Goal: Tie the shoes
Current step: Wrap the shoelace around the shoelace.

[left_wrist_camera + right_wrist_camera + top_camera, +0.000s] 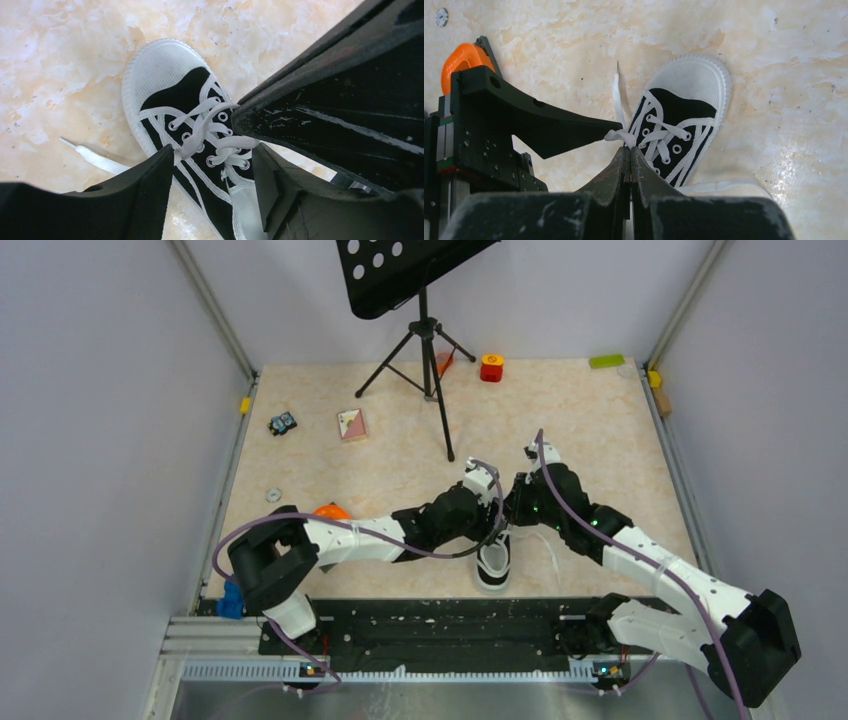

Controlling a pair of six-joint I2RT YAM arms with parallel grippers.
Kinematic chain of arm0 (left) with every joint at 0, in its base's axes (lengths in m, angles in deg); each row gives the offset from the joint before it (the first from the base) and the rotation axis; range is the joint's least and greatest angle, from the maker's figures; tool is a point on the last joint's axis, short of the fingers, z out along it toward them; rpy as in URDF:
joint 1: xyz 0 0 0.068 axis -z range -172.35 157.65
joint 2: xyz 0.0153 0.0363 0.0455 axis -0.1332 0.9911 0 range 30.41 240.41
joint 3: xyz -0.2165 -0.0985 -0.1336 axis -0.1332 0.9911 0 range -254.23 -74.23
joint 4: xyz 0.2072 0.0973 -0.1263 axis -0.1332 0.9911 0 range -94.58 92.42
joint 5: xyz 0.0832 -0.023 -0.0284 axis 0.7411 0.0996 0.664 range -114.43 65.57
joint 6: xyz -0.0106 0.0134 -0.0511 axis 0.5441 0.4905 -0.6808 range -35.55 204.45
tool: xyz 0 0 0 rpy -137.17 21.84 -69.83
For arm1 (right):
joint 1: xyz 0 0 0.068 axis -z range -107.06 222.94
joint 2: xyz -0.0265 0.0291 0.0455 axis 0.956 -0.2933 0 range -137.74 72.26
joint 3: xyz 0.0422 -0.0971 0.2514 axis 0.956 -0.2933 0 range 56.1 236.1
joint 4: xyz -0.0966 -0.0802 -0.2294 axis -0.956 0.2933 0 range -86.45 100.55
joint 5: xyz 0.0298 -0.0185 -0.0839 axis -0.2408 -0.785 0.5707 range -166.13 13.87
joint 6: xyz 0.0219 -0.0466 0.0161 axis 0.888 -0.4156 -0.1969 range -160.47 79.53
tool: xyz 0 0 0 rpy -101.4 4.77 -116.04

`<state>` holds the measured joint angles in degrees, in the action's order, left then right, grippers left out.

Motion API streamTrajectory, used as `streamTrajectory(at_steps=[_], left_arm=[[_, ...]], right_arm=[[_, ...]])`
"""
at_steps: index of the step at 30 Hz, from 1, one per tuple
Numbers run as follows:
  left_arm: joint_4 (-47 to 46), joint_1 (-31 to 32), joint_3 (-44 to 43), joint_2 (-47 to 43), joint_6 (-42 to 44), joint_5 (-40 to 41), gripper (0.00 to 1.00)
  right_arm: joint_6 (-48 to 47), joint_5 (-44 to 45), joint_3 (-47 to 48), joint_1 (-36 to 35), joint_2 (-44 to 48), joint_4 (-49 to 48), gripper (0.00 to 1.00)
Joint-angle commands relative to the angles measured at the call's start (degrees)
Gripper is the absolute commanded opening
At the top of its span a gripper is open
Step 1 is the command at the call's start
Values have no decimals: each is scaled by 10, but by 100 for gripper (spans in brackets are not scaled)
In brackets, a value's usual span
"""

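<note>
My right gripper (629,152) has its jaws pressed flat together, with a bunched bit of the laces (618,135) at their very tip, pinched as far as I can judge. My left gripper (212,152) is spread wide, one finger on either side of the lacing, holding nothing; one of those fingers comes in just beside the same bunch, so both my ends meet above the eyelets, nearly touching.

Below them the sneaker (494,562) stands on its sole on the table (600,430), between my two arms and just ahead of my bases; its long axis runs near to far, the white toe cap (694,80) pointing back toward me, the heel hidden under my wrists. The lacing lies straight down from both grippers, and the shoe's length crosses the line from one gripper to the other.

One loose lace end (85,150) trails on the table at one side of the shoe; a second lace length (724,187) lies at the other side.

Neither arm is clearly nearer; the right has the lace and the left is free, so I judge the coming move falls to the left, closing on the strand between its fingers; any pull should go sideways across the shoe, not along it, or the sneaker may slide.
</note>
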<state>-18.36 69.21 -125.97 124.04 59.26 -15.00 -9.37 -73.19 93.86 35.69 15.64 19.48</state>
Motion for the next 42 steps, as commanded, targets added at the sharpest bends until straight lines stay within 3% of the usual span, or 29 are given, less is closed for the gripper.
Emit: streamTrajectory(at_steps=[1, 10, 18, 32, 38, 42], left_arm=[[-11, 6, -23, -13, 16, -13, 60], [-19, 6, -21, -15, 18, -17, 53], [-24, 6, -24, -10, 22, -32, 36], [-33, 6, -24, 0, 25, -35, 34], [-35, 6, -26, 5, 32, -37, 22], [-34, 6, -28, 9, 33, -40, 20]], right_arm=[[-4, 4, 16, 6, 8, -4, 0], [-5, 5, 16, 6, 9, -3, 0], [-5, 7, 16, 6, 12, -1, 0], [-6, 7, 18, 6, 12, 2, 0], [-5, 7, 20, 6, 12, 2, 0], [-6, 7, 21, 6, 12, 3, 0]])
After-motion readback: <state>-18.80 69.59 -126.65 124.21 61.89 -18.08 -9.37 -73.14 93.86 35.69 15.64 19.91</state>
